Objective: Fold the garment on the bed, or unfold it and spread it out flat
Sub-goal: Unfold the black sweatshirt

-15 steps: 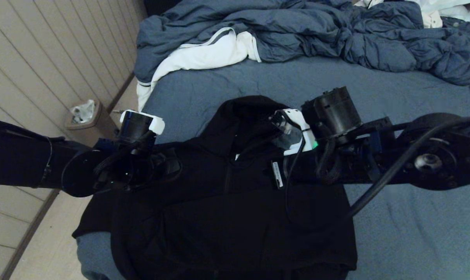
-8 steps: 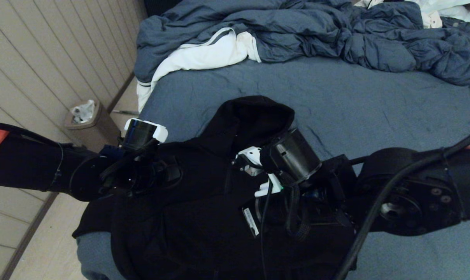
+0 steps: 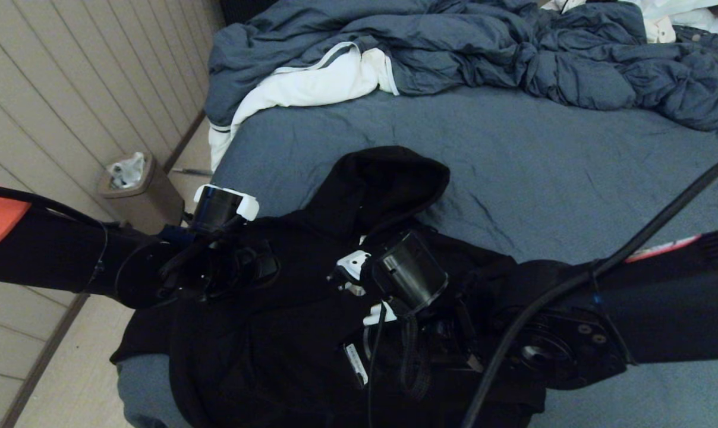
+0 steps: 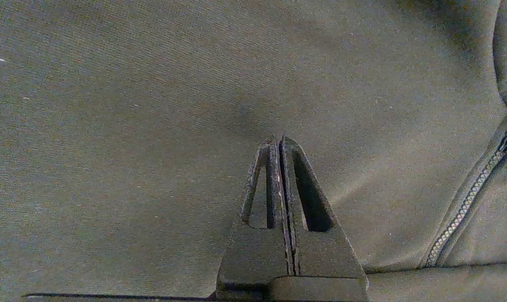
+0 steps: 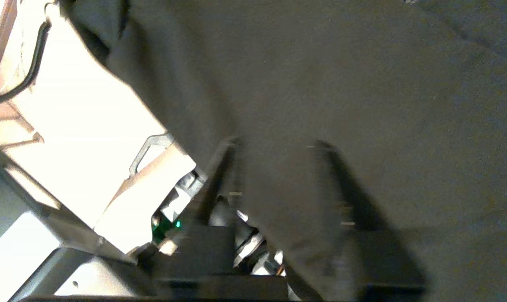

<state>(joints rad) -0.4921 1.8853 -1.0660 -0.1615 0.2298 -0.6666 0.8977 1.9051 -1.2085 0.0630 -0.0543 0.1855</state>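
- The bed (image 3: 573,172) fills most of the head view, its blue-grey sheet bare at centre right.
- A crumpled duvet (image 3: 484,47) lies along the top of the frame, with a white cloth (image 3: 311,86) beside it at upper centre-left, draped over the bed's edge.
- The garment (image 3: 287,333), a black hoodie, lies at lower centre near the bed's left edge, hood (image 3: 389,178) toward the duvet.
- The right arm crosses in from the lower right and hides much of the hoodie's right half; the left arm comes in from the left edge and covers its left shoulder.
- A bin (image 3: 142,190) stands on the floor at centre left, by the wall.
- The right gripper (image 5: 278,176) shows in its wrist view: jaws parted, a fold of dark fabric between them; whether it is pinched I cannot tell.
- The left gripper (image 4: 278,144), in its wrist view, has its jaws clenched together with nothing between them, over flat fabric, the zipper (image 4: 467,205) at right.
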